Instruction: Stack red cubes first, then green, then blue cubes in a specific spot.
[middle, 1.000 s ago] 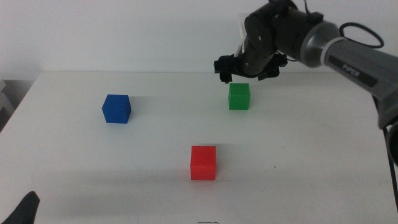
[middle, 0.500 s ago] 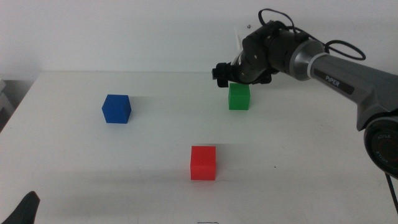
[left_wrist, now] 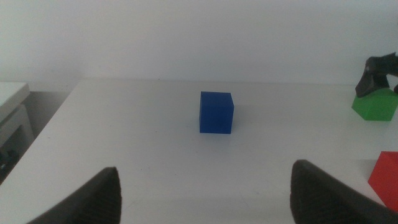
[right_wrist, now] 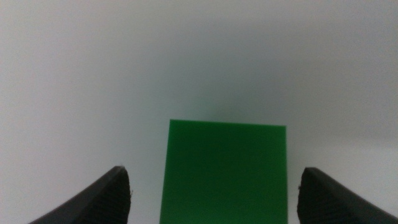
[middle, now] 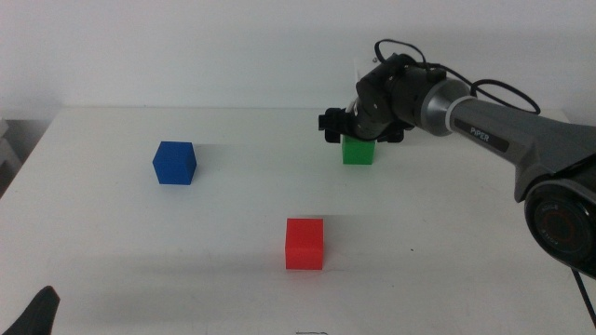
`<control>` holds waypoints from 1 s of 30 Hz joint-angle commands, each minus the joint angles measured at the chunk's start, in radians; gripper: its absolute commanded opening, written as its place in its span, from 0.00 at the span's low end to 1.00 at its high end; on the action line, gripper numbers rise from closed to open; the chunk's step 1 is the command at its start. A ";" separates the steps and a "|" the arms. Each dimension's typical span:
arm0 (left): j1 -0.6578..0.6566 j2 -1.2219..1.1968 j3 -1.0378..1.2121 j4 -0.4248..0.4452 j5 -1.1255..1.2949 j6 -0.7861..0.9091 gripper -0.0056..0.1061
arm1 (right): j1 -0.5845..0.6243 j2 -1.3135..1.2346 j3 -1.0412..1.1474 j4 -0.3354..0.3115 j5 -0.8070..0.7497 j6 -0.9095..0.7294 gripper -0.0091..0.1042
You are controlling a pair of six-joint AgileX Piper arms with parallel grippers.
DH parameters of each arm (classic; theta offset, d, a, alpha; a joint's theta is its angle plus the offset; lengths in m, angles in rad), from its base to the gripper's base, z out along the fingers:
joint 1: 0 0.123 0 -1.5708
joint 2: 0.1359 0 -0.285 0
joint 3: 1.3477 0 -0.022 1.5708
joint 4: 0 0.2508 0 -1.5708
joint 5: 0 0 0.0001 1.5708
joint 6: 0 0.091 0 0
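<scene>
The left gripper waits spread at the near edge, the red cube sits alone mid-table with the blue cube beyond, and farthest back the right gripper has sunk, jaws apart, astride the green cube, ready to grasp.

Lab bench (bare white table)

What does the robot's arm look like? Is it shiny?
The right arm is a smooth grey tube with white "PIPER" lettering, a chunky black wrist and thin black cables looping above. The right gripper and left gripper each have two dark, rounded matte jaws, not shiny.
</scene>
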 commanded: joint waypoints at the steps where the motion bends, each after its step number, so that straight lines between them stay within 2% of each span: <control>1: 0.002 -0.017 -0.003 -0.005 -0.076 -0.002 0.88 | -0.008 -0.061 -0.031 -0.040 -0.049 0.004 0.77; 4: 0.002 -0.017 -0.003 -0.005 -0.076 -0.002 0.88 | -0.008 -0.055 -0.031 -0.064 -0.050 0.023 0.70; 5: 0.002 -0.017 -0.003 -0.005 -0.076 -0.002 0.88 | -0.008 -0.052 -0.031 -0.076 -0.050 0.033 0.64; 7: 0.002 -0.017 -0.003 -0.005 -0.076 -0.002 0.88 | -0.008 -0.053 -0.031 -0.090 -0.046 0.051 0.51; 11: 0.002 -0.017 -0.003 -0.005 -0.076 -0.002 0.88 | -0.006 -0.056 -0.031 -0.103 -0.012 0.071 0.10; 12: 0.002 -0.017 -0.003 -0.005 -0.076 -0.002 0.88 | -0.004 -0.060 -0.031 -0.103 0.002 0.071 0.07; 17: 0.002 -0.017 -0.003 -0.005 -0.076 -0.002 0.88 | 0.029 -0.163 0.030 -0.121 0.062 0.071 0.07; 22: 0.002 -0.017 -0.003 -0.005 -0.076 -0.002 0.88 | 0.097 -0.382 0.270 -0.132 0.053 0.110 0.07; 26: 0.002 -0.017 -0.003 -0.005 -0.076 -0.002 0.88 | 0.188 -0.552 0.432 -0.131 0.054 0.144 0.07; 30: 0.002 -0.017 -0.003 -0.005 -0.076 -0.002 0.88 | 0.313 -0.607 0.467 -0.131 0.096 0.199 0.07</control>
